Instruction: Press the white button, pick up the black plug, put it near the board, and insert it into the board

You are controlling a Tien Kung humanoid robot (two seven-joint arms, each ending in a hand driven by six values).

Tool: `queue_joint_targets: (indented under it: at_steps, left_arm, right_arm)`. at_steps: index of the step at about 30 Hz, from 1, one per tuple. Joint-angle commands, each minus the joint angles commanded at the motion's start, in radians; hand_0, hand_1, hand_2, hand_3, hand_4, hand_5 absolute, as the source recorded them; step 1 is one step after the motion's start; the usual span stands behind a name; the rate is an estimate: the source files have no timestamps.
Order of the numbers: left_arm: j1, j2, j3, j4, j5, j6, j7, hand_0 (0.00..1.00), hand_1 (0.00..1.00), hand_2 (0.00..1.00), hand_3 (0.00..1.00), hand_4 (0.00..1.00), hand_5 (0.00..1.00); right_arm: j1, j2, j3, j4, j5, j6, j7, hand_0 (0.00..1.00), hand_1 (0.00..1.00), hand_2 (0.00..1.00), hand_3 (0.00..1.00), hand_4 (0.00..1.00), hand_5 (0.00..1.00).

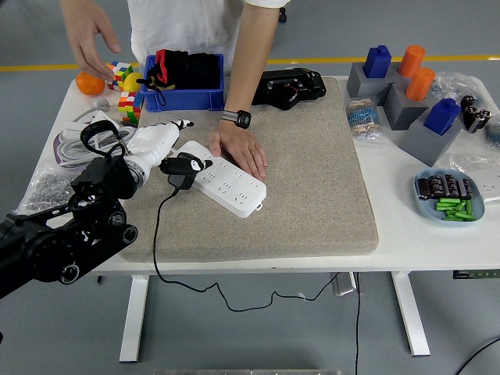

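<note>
A white power strip [226, 181] lies slanted on the grey mat [305, 180]. My left hand [160, 148], white-fingered on a black arm, is at the strip's left end and is open, with one finger over the black plug [184, 169], which rests at that end. The plug's black cable [160, 250] hangs off the table's front edge. A person's hand [242, 148] with a watch rests on the strip's far side and steadies it. The person's other hand [86, 39] is raised above the table's far left corner. My right arm is not in view.
A blue bin [183, 78] with black and red parts stands behind the strip. Colour cubes [123, 82], an orange [88, 83] and a white cable coil [78, 141] lie at left. A black device [291, 86] is at the mat's back. Grey blocks [406, 101] and a blue dish [449, 195] stand at right.
</note>
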Motion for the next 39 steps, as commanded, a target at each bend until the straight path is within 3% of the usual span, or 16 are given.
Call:
queue_joint_targets:
  at_steps: [2, 7, 12, 23, 39]
  left_arm:
    - [0.032, 0.030, -0.001, -0.042, 0.019, 0.005, -0.012, 0.831, 0.900, 0.900, 0.896, 0.890, 0.661]
    - [0.088, 0.079, -0.005, -0.108, 0.052, 0.019, -0.041, 0.831, 0.900, 0.900, 0.896, 0.890, 0.661]
    - [0.116, 0.098, 0.004, -0.128, 0.069, 0.021, -0.051, 0.843, 0.920, 0.895, 0.868, 0.878, 0.642]
    - [0.122, 0.093, 0.032, -0.099, 0.064, 0.014, -0.058, 0.854, 0.929, 0.879, 0.837, 0.869, 0.623]
    - [0.072, 0.045, 0.046, -0.034, 0.063, 0.007, -0.056, 0.844, 0.920, 0.869, 0.827, 0.863, 0.609]
  right_arm:
    - [-0.003, 0.000, 0.004, -0.002, -0.001, -0.001, 0.000, 0.577, 0.534, 0.547, 0.509, 0.642, 0.380]
    - [-0.011, 0.002, 0.015, -0.002, -0.006, -0.001, 0.000, 0.577, 0.534, 0.547, 0.509, 0.642, 0.380]
    - [-0.011, 0.006, 0.019, 0.000, -0.008, -0.001, 0.000, 0.577, 0.535, 0.547, 0.508, 0.642, 0.380]
    - [-0.008, 0.006, 0.020, -0.001, -0.007, -0.002, 0.000, 0.577, 0.534, 0.547, 0.508, 0.642, 0.380]
    - [-0.004, 0.006, 0.014, -0.001, -0.005, -0.002, 0.001, 0.577, 0.534, 0.547, 0.509, 0.643, 0.380]
